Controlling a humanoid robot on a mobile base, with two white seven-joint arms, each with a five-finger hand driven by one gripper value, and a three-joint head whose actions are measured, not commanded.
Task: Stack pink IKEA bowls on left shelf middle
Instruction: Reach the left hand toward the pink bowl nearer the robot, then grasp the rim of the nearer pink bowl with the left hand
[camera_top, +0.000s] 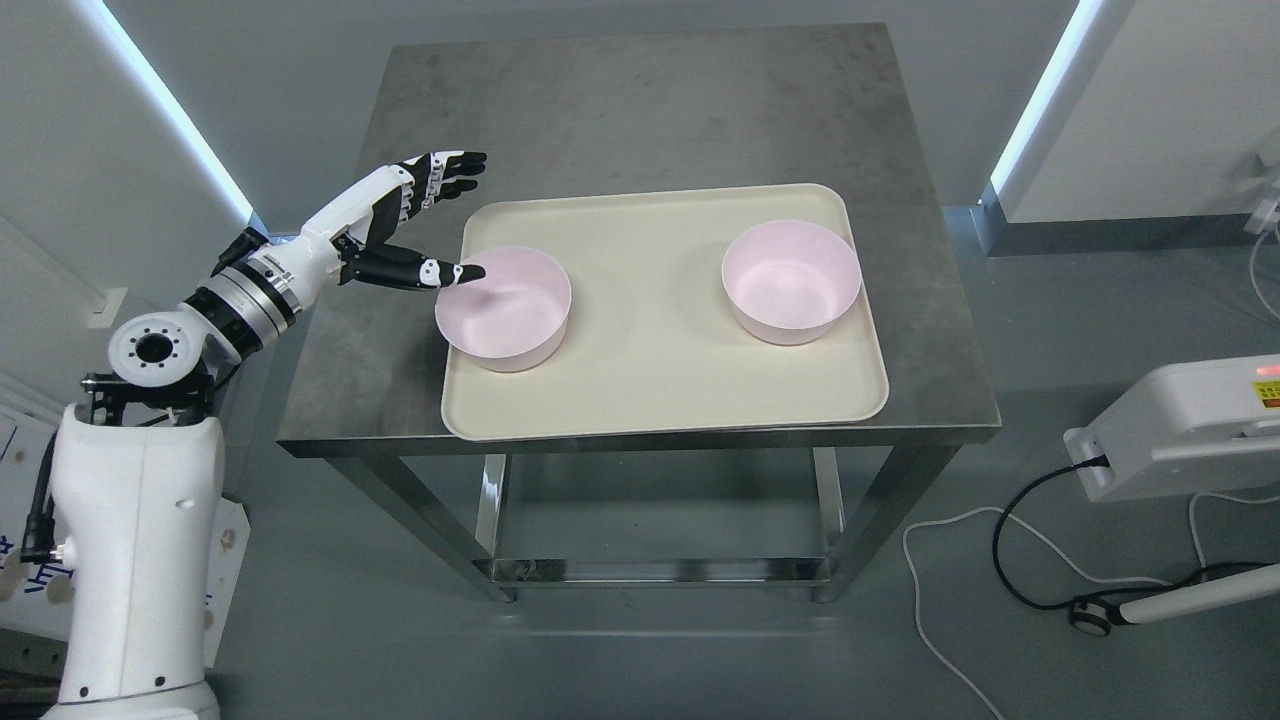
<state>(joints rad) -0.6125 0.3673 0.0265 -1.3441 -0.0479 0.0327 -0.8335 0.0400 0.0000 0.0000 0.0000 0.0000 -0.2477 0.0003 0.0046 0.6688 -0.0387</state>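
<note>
Two pink bowls sit upright on a cream tray (660, 400) that lies on a grey desk (640, 110) at the centre of the frame. One bowl, the left bowl (505, 318), stands in the tray's left part, close to its left rim; the right bowl (790, 285) stands in the tray's right part, well apart from the first. Both are empty.

From the lower left of the frame the left arm reaches up and right over the desk's left edge. Its robot hand (415, 225) is spread wide and holds nothing: the thumb (440, 272) points right with its tip over the left bowl's far-left rim, whether touching I cannot tell, while the fingers (450, 172) stretch out above, beyond the tray's upper left corner.

At the right edge of the frame a white device (1180, 430) stands on the floor with cables (1010, 560) trailing from it.
</note>
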